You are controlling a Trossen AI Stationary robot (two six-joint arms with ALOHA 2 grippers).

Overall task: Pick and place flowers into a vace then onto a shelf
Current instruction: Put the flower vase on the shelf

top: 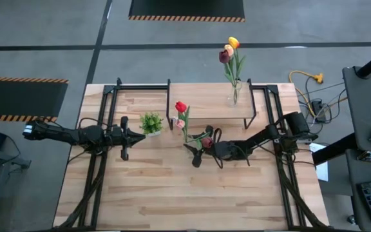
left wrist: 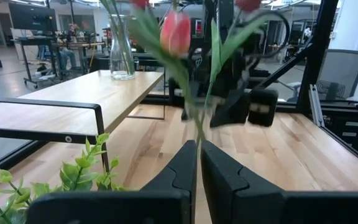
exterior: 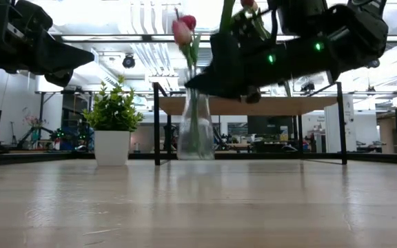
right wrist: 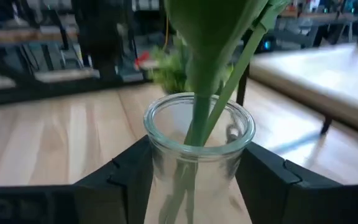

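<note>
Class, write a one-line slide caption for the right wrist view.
Right gripper fingers flank a clear glass vase holding green tulip stems just above the light-wood table.

Two glass vases (top: 235, 92) of artificial tulips (top: 230, 50): one stands upright on the low light-wood shelf (top: 208, 102), holding yellow, pink and maroon heads. The second vase (right wrist: 194, 158), clear and round-mouthed, is held just above the table in front of the shelf with red and pink tulips (top: 181, 115), green stems leaning inside its rim.
</note>
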